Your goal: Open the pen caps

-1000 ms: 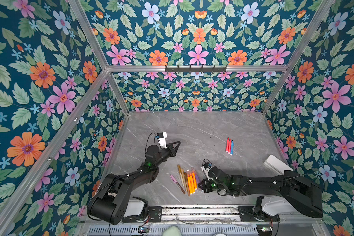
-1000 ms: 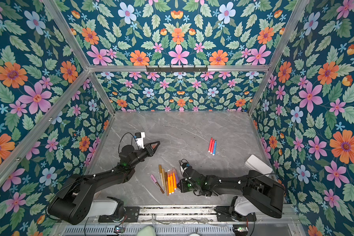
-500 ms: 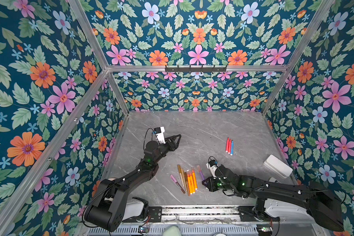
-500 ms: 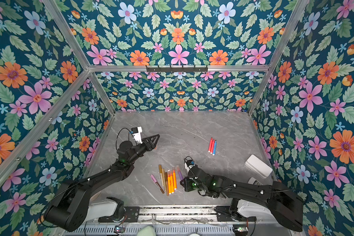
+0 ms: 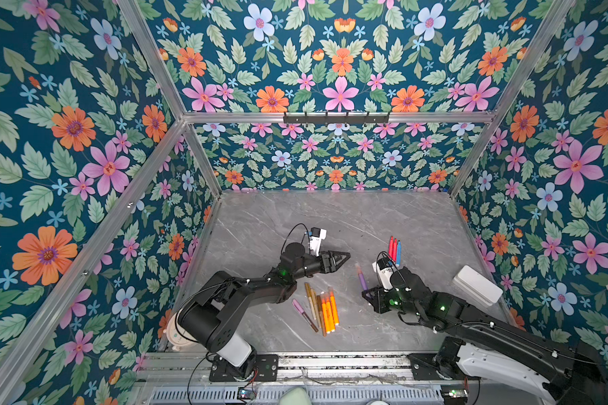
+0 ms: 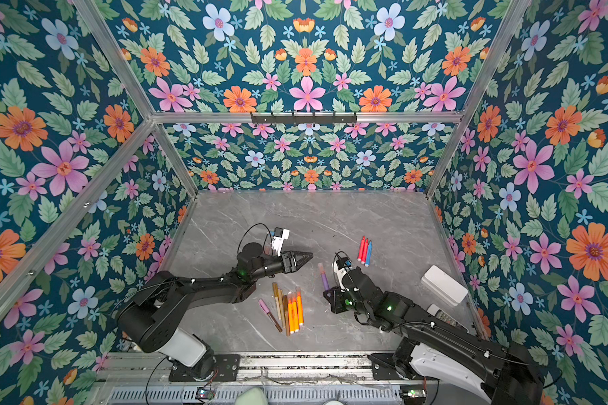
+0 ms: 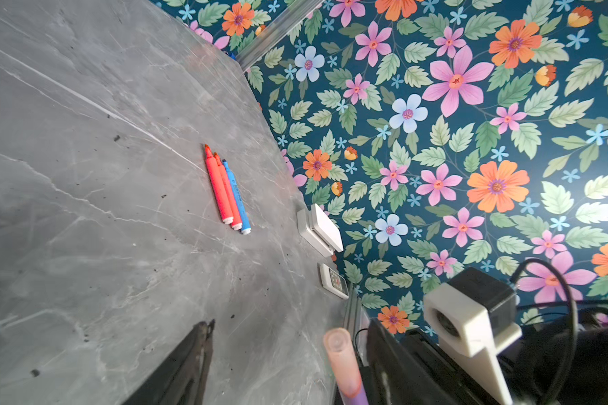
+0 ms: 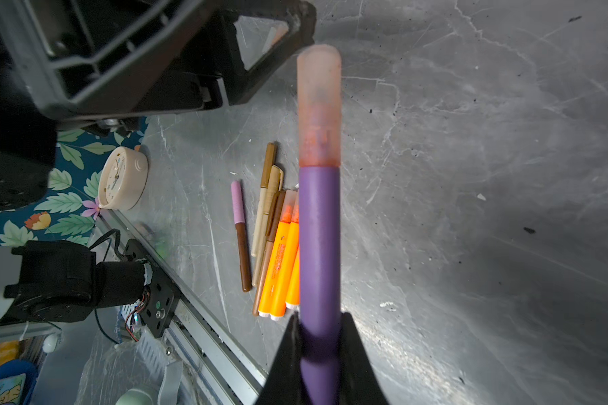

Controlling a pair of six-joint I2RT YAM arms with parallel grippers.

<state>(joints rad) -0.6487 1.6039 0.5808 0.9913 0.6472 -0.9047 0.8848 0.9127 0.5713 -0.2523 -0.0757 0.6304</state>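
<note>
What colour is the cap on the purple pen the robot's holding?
The purple pen has a frosted pinkish-orange cap; right wrist view shows it best.

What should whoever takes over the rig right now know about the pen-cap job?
Left end effector: open, empty, close to the held pen's cap, not gripping it.
Right end effector: shut on the purple pen, cap on.
Done: three pens, two red and one blue, lie far right with tips bare.
Left: pull this cap, then work through the pile near the front: orange, brown, gold and pink, apparently all capped.
</note>
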